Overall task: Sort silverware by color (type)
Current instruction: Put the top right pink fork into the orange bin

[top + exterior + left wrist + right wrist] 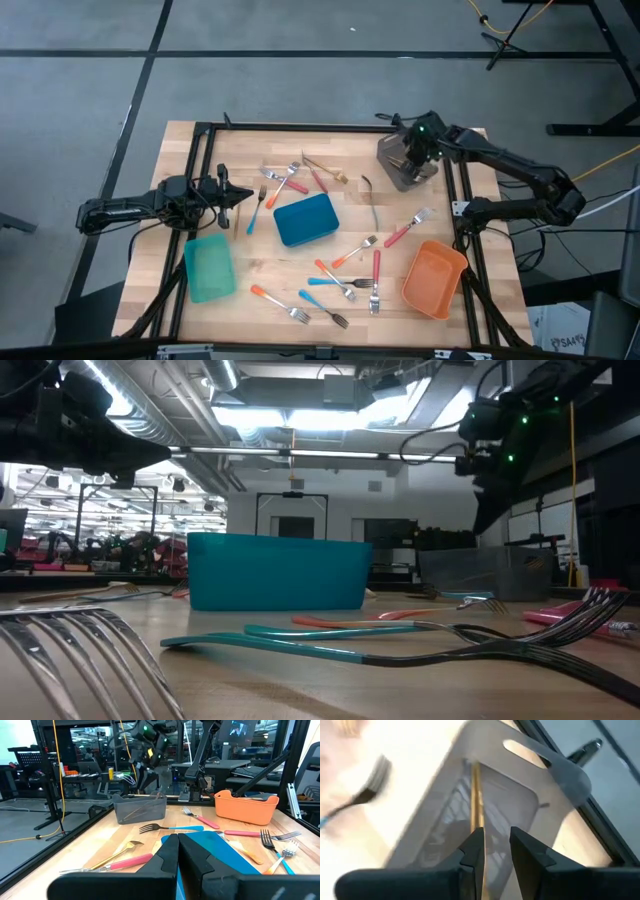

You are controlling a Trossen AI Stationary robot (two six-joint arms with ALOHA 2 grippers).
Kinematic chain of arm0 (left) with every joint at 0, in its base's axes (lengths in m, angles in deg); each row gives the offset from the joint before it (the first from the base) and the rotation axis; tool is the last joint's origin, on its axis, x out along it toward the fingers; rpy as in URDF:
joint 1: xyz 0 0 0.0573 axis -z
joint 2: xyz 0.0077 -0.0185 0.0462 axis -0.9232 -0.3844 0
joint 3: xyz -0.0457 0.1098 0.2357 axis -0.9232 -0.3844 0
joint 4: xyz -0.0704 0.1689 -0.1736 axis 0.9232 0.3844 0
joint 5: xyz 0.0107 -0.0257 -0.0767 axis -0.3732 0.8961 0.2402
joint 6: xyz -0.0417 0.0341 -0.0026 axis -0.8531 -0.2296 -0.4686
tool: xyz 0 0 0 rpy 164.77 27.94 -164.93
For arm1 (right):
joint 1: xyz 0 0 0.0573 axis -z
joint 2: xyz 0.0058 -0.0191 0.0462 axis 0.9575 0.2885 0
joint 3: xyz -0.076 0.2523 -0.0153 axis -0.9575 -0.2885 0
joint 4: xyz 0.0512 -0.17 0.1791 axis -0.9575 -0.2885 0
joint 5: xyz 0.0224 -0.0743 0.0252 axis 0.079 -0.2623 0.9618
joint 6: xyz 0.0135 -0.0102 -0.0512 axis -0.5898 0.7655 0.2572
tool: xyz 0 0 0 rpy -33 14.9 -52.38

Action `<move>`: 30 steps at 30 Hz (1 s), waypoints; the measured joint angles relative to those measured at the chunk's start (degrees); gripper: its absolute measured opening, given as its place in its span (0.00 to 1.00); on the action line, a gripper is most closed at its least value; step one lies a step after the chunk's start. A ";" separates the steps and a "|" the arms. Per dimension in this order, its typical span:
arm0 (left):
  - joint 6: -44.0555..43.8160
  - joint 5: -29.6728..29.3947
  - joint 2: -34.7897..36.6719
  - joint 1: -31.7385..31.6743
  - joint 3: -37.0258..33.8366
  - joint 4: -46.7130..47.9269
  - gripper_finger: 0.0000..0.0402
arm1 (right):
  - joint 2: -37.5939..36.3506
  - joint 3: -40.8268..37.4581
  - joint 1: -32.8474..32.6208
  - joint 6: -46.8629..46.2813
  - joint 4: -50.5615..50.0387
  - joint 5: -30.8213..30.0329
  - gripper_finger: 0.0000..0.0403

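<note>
Gold utensil (475, 795) is lying inside the grey bin (520, 785) directly beneath the right tool (495, 845), whose fingers are hovering slightly parted, gripping nothing.

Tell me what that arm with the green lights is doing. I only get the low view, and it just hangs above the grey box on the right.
Observer: From above, that is the right gripper, poised over the grey bin at a right-hand corner of the table.
Operator: Is it holding anything?
Observer: Its wrist camera shows the fingers apart, with a gold utensil lying lengthwise in the bin beneath them.
Operator: And the other arm?
Observer: The left gripper waits shut near the table's left side, pointing toward the blue bin.
</note>
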 joint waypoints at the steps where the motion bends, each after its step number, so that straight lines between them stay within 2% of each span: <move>1: 0.02 0.00 0.02 0.02 0.02 0.02 0.01 | 0.00 0.95 0.00 0.01 -0.79 1.50 0.21; 7: 0.02 0.00 0.02 0.02 0.02 0.00 0.01 | -0.02 3.95 -0.13 0.01 -2.51 12.73 0.21; 9: 0.00 0.00 0.02 0.00 0.02 0.02 0.01 | -0.02 4.03 -1.31 0.01 -2.35 14.47 0.21; 14: 0.02 0.00 0.02 0.00 0.02 0.00 0.01 | -0.02 4.03 -7.19 0.02 -2.47 14.10 0.21; 23: 0.02 0.00 0.02 0.02 0.02 0.02 0.01 | -0.02 4.03 -22.99 0.01 -2.43 13.64 0.21; 30: 0.00 0.00 0.01 0.00 0.02 0.01 0.01 | -0.02 4.03 -33.89 -0.01 -3.87 9.10 0.21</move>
